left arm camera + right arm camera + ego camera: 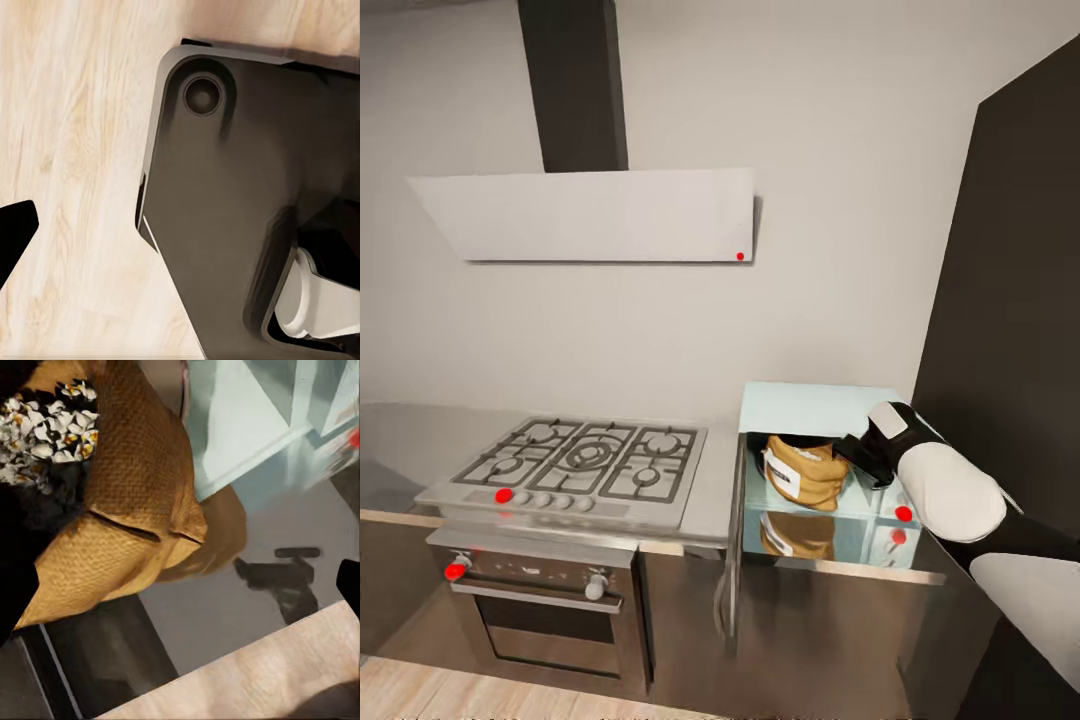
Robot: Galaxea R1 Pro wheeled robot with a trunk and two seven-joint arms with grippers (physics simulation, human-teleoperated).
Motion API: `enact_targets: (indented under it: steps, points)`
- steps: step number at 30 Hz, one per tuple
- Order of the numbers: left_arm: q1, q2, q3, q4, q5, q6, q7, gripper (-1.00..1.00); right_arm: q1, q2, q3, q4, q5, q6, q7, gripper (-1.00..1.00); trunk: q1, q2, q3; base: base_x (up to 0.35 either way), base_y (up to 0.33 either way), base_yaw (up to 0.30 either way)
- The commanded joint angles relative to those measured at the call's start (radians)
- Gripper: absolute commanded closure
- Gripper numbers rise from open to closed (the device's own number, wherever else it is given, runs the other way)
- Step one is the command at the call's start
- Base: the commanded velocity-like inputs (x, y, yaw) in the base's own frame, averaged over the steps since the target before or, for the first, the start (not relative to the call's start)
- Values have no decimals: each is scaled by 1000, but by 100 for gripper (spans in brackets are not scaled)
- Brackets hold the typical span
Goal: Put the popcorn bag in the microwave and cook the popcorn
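Your right claw [860,452] sits at the mouth of the small pale light-blue microwave [815,404], right against the squat orange-tan paper popcorn bag [807,470]; whether its fingers are pinching the sack or spread beside it, you cannot tell from these views. In the right wrist view the burlap-textured bag [127,502] looms very close, with whitish and dark popcorn [45,416] showing in its open top, and a dark fingertip [349,581] at the frame edge. The bag appears to sit in the open cavity, with its reflection on the glossy surface below it.

Judging by that, the step is seating the sack and getting out cleanly. Make sure it stands upright and fully past the sill, so the door can shut without catching it. Draw the claw straight back, not sideways, or you may tip the sack and spill kernels.

Your left claw's state you cannot tell; a dark fingertip [15,225] hangs over the pale wooden floor [75,150] beside the robot's dark base [240,195].

Farther left on the long glossy grey counter [400,430] sits the steel gas hob [585,460]; keep clear of it.
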Motion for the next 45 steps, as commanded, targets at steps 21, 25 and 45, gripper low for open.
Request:
enact_targets:
  steps: [21, 25, 45]
  points:
    - [0, 0, 5, 0, 1, 0, 0, -100, 0, 2, 329, -91, 4, 0, 286, -100, 0, 0, -1, -234, 0, 0]
    - [0, 0, 5, 0, 1, 0, 0, -100, 0, 3, 422, -11, 12, -15, 295, -100, 0, 0, -1, -333, 72, 0]
    - [0, 0, 5, 0, 1, 0, 0, -100, 65, 2, 627, 321, 180, -946, 350, -100, 0, 0, -1, -56, 29, 0]
